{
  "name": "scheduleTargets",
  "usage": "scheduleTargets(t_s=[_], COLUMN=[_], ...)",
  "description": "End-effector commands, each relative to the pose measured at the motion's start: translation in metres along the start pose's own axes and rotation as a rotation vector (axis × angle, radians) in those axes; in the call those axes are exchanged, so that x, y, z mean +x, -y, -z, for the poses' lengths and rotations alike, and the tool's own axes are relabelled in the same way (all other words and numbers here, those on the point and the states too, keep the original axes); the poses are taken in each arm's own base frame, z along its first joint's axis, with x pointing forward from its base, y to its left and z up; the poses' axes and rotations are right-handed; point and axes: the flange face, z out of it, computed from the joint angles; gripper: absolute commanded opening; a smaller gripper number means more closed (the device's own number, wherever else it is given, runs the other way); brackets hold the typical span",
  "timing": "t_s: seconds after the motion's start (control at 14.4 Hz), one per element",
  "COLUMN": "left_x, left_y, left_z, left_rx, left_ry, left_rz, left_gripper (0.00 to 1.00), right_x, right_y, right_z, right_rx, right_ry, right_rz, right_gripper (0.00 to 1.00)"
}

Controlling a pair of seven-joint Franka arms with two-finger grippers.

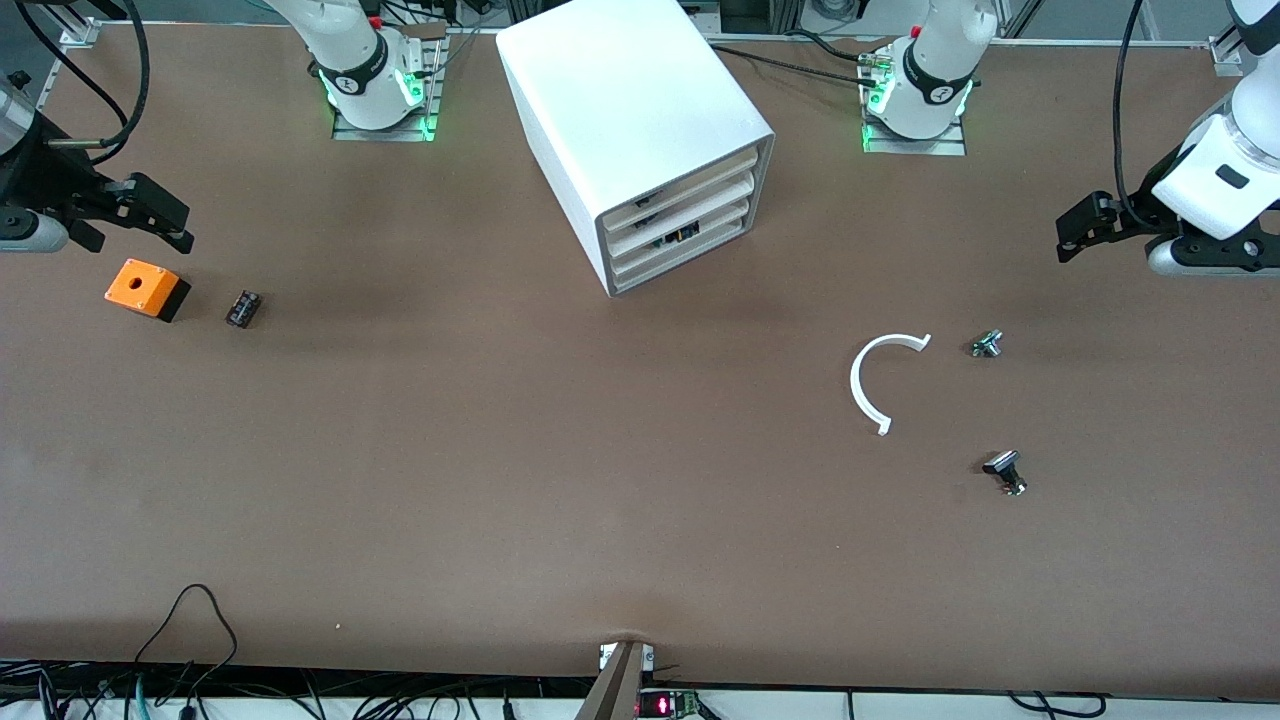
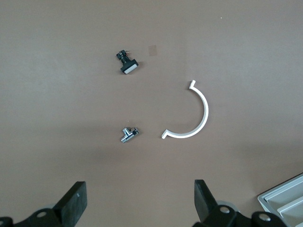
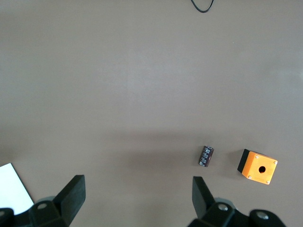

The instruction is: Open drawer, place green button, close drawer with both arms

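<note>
The white cabinet (image 1: 640, 120) stands at the robots' edge of the table, between the two bases. Its stacked cream-fronted drawers (image 1: 690, 225) are all pushed in. The third from the top shows a dark slit with small parts inside. The button is out of view. My left gripper (image 1: 1078, 232) hangs open over the left arm's end of the table, and in its wrist view (image 2: 140, 187) nothing lies between the fingers. My right gripper (image 1: 170, 222) hangs open over the right arm's end, high above and to one side of an orange box; between its fingers (image 3: 137, 182) is bare table.
A white half-ring (image 1: 880, 385) lies toward the left arm's end, with a small silver part (image 1: 986, 344) and a black-and-silver part (image 1: 1005, 471) beside it. Toward the right arm's end sit the orange box with a hole (image 1: 146, 289) and a dark cylinder (image 1: 243, 308).
</note>
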Motion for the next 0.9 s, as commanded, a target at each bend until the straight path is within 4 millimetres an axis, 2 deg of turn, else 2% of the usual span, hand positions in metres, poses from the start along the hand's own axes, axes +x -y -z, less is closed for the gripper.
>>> scheduleTargets(t_s=[0.0, 0.83], left_x=[0.0034, 0.0026], left_y=[-0.0085, -0.0124], left_z=[0.0085, 0.01], left_rx=[-0.007, -0.004], left_ry=[0.003, 0.002], left_rz=[-0.034, -0.044], left_gripper=[1.0, 1.0], right_x=[-0.0035, -0.0031], right_y=[-0.0025, -0.0016], right_z=[0.0084, 0.0114], right_rx=[0.016, 0.016], right_ry=[0.0, -0.006], right_rz=[0.012, 0.012], right_gripper=[1.0, 1.0])
